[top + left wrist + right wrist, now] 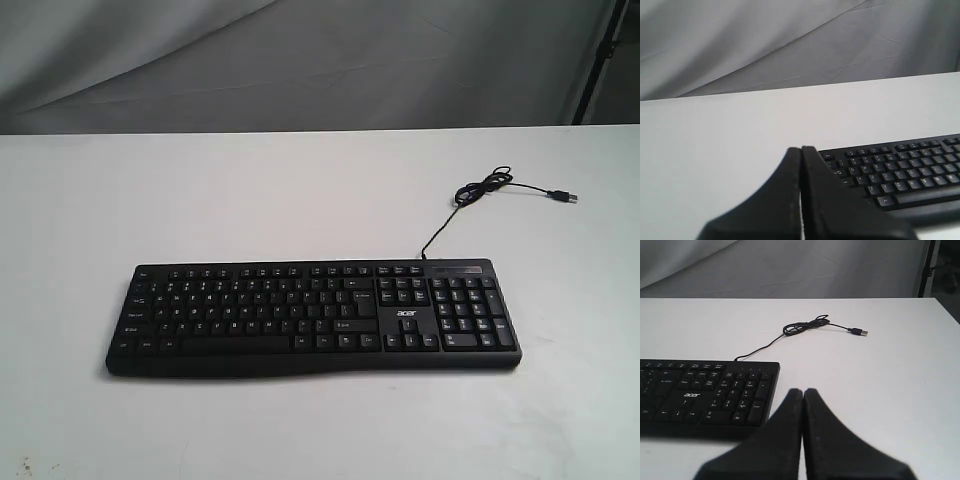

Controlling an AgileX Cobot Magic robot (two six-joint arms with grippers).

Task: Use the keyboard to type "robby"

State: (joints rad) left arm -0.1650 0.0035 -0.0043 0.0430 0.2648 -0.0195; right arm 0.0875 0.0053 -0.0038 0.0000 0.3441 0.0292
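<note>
Typing looks unstarted: left gripper [801, 149] and right gripper [803, 391] clenched, wide black plastic keyboard [300, 318] just ahead; next, press "r".

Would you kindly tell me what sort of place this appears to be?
Probably a lab test bench: a plain white table, a grey cloth backdrop, and a keyboard whose USB plug lies unconnected.

1. White table [300, 190]: plain matte top, fills most of every view, and its far edge runs straight across.
2. Grey cloth backdrop [300, 60] behind the table, pretty wrinkly, with long diagonal creases.
3. Some black stand or pole [927, 270] past the table's far right corner. It's cut off, so can't tell what it is.
4. A few tiny dark specks [25, 466] on the tabletop at the near-left corner.
</note>
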